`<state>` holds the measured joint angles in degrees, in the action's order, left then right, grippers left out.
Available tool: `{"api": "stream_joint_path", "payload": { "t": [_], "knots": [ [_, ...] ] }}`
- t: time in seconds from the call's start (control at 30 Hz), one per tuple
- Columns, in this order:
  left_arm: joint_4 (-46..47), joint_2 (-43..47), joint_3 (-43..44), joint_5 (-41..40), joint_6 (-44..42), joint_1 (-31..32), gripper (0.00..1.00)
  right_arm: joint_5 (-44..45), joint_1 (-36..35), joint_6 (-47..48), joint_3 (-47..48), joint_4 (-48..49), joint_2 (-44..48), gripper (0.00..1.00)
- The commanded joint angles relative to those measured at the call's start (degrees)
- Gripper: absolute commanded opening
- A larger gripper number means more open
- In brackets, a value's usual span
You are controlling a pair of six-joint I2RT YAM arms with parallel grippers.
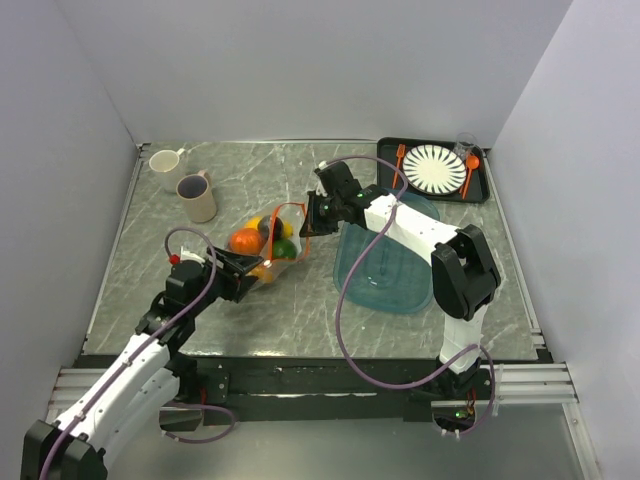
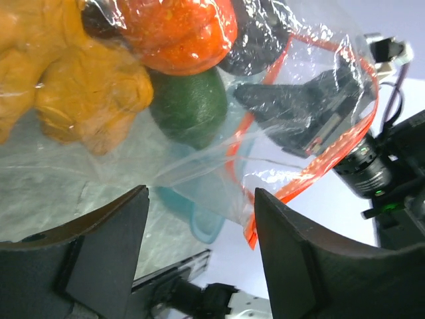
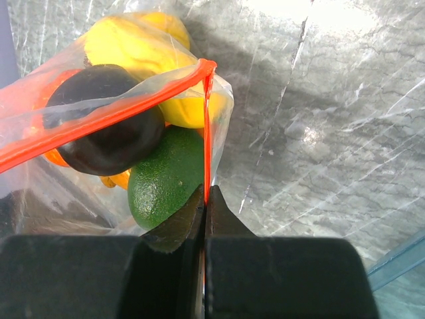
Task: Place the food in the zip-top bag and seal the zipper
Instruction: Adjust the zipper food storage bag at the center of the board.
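Note:
The clear zip-top bag [image 1: 272,262] lies mid-table with the food inside: an orange piece [image 1: 245,241], a green one [image 1: 285,249], a yellow one [image 1: 283,228] and a dark purple one [image 1: 266,228]. My right gripper [image 3: 206,196] is shut on the orange-red zipper [image 3: 99,118] at the bag's mouth corner, right beside the green fruit [image 3: 166,179]. The mouth stands partly open. My left gripper [image 2: 199,246] is open at the other corner of the bag's mouth, its jaws wide apart just short of the plastic. Through the bag it sees the green fruit [image 2: 189,106] and a red-orange one [image 2: 179,30].
A translucent teal tray [image 1: 385,260] lies right of the bag under the right arm. Two mugs [image 1: 197,197] [image 1: 166,160] stand at the back left. A black tray [image 1: 483,188] with a plate, orange fork, spoon and glass sits at the back right.

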<state>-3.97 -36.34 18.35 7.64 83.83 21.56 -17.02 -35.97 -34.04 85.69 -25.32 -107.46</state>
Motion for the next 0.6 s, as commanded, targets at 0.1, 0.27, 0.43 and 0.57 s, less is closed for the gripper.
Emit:
{"api": "stream_joint_path", "payload": {
  "t": [0.1, 0.27, 0.43, 0.57],
  "knots": [
    [16.61, -1.46, -2.61, 0.27, 6.43, 0.15, 0.68, -0.47, 0.63, 0.2, -0.53, 0.98, 3.84, 0.0],
    [18.56, -1.8, -3.23, -0.43, 6.08, 0.06, 0.65, 0.22, 0.63, 0.38, -0.87, 0.45, 4.36, 0.0],
    [19.35, -3.39, -4.02, 1.15, 5.29, 0.06, 0.64, 1.9, 0.55, 0.82, -0.18, -1.13, 3.93, 0.0],
    [21.63, -3.83, -5.69, 2.82, 6.25, 0.06, 0.68, 1.64, 0.72, 0.29, -0.35, -0.96, 3.84, 0.0]
  ]
}}
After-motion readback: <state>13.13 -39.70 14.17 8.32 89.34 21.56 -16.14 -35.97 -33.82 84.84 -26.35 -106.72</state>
